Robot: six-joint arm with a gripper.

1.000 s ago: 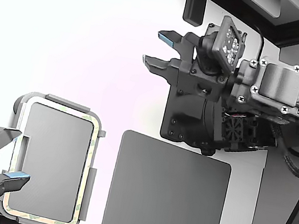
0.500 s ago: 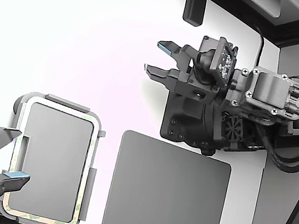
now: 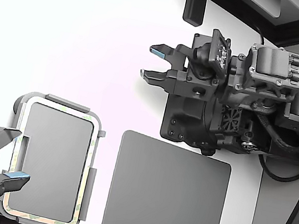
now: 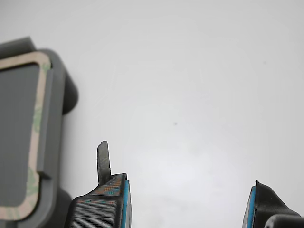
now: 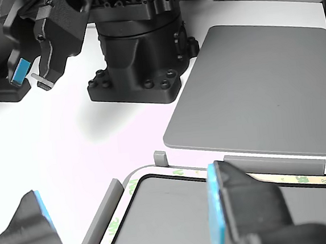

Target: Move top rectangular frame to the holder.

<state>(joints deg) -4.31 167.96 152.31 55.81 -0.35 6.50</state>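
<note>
The top rectangular frame [image 3: 52, 153], cream-bordered with green mottling and a dark grey middle, lies flat inside the light grey holder [image 3: 67, 102] at the exterior view's lower left. The wrist view catches one end of the frame [image 4: 19, 137] and the holder [image 4: 52, 142]. My gripper [image 3: 151, 62] hovers open and empty over bare white table, well apart from them, its blue-padded fingers pointing to the exterior view's left. The wrist view shows the gripper [image 4: 185, 190] with only table between its fingers. The other view has it [image 5: 30, 73] at the far side.
A second arm's gripper [image 3: 8, 155] stands open over the holder's near edge, its fingers [image 5: 244, 206] above the frame [image 5: 171, 212]. A large plain dark grey mat [image 3: 167, 193] lies beside the holder. My arm's black base [image 3: 189, 119] stands behind the mat.
My arm's wrist has turned and drawn in; the open gripper has shifted slightly toward the exterior view's bottom. Frame, holder and second gripper have not moved.
</note>
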